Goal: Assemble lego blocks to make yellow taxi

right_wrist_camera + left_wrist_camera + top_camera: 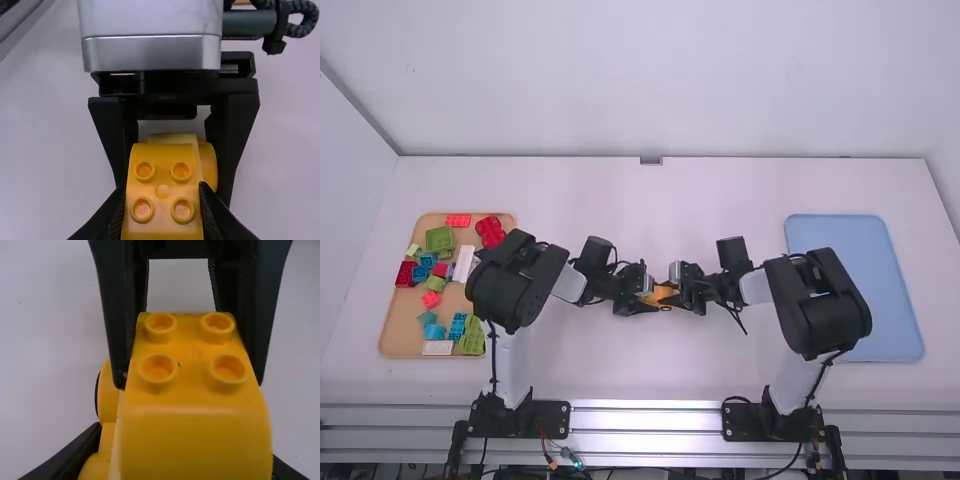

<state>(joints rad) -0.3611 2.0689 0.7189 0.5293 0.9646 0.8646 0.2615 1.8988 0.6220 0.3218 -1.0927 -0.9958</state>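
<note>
Yellow blocks (195, 440) have the white table (720, 200) beneath, pale wall (650, 80) beyond.

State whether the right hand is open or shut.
The right hand is shut on the yellow block; its fingers meet both sides.

Plain white back wall (650, 80) beyond white table (665, 195); left side wall (348, 190), right side wall (949, 165); soft light.

A robotics lab, with 2 mounted arms (825, 300) and metal rails (645, 420).
</note>
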